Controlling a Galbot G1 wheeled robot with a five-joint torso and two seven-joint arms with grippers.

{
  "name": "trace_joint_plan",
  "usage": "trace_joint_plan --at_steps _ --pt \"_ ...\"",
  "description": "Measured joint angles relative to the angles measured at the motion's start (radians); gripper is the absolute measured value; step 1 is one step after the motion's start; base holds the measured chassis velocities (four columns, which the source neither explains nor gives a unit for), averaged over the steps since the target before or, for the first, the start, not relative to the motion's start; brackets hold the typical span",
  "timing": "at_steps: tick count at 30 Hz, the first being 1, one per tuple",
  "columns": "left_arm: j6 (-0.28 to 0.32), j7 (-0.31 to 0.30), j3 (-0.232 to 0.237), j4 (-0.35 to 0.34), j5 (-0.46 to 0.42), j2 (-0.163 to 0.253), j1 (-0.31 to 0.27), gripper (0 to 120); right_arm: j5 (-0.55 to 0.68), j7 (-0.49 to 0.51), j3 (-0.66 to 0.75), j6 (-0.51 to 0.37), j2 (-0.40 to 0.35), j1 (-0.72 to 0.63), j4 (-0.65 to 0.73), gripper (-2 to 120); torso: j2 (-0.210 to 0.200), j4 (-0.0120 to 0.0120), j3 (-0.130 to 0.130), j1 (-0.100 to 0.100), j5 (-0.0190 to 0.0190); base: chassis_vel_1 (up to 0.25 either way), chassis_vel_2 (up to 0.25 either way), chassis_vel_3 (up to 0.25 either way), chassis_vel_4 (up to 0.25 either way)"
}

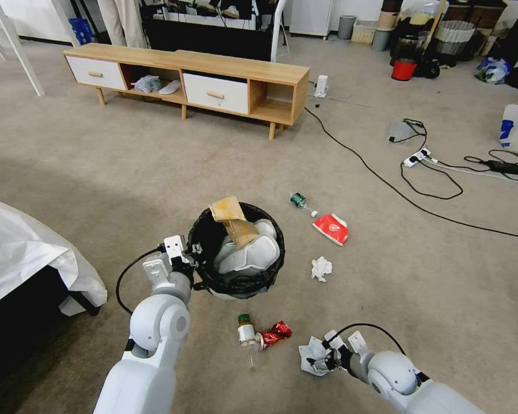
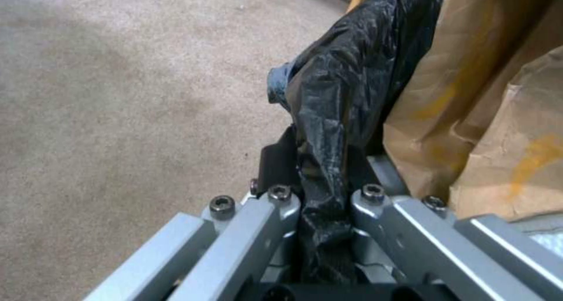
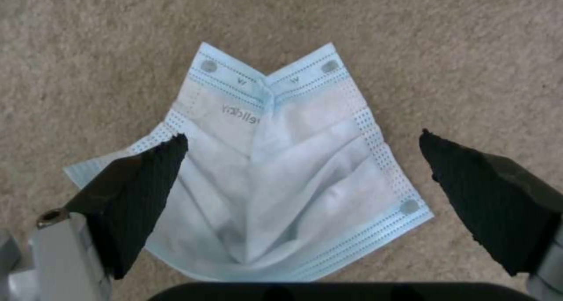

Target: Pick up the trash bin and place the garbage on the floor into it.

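I had the left hand [image 1: 185, 260] pinched tight on the trash bin [image 1: 236, 251] at its near-left rim, fingers pressed together with the black bag liner [image 2: 346, 94] bunched between them. I judged that rim grip was there so the bin could be carried along to each piece of litter. The bin sat mid-floor on the carpet [image 1: 126, 172], a small round white tub, its glossy, crinkled liner folded over the edge. A crumpled brown paper bag [image 1: 233, 221] stuck up out of it, stiff and creased with yellowish stains, on top of something pale and rounded I couldn't identify.

Just in front of the bin lay a clear bottle [image 1: 247, 336] with a green cap, touching a crushed red drink can, shiny metal. To the right of the bin, a balled white tissue [image 1: 321, 268], and beyond it a flat red packet [image 1: 331, 228] and a second, white-capped bottle [image 1: 300, 202], all apart from the bin.

The right hand [image 1: 322, 361] was low over the floor with fingers spread wide, ribbed black pads [image 3: 147, 191] straddling a pale blue face mask [image 3: 276, 178]: thin, pleated, soft fabric lying flat with stitched edges. My read: spread that wide because flat cloth has to be scooped and gathered. The pads appeared not yet closed on it.
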Motion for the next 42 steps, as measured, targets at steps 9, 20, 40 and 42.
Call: trace_joint_plan --at_steps 9,20,40,42 --pt "-0.001 0.001 0.001 0.000 0.002 -0.001 0.002 4 -0.025 -0.001 0.003 0.012 0.004 0.003 -0.022 92 0.000 0.0000 0.000 0.000 0.0000 0.000 0.000 0.000 0.000" --pt "-0.002 0.002 0.001 -0.001 0.004 -0.001 0.004 4 -0.034 -0.008 0.004 0.018 0.011 0.006 -0.037 54 0.000 0.0000 0.000 0.000 -0.0001 0.000 0.000 0.000 0.000" --pt "-0.015 0.012 0.001 0.010 0.014 0.001 0.003 4 -0.003 -0.013 0.005 0.040 0.018 0.015 -0.050 16 0.000 0.0000 0.000 0.000 0.0003 0.000 0.000 0.000 0.000" --pt "-0.015 0.012 0.000 0.011 0.014 0.001 0.002 4 -0.004 -0.011 0.009 0.043 0.015 0.016 -0.045 16 0.000 0.0001 0.000 0.000 0.0003 0.000 0.000 0.000 0.000"
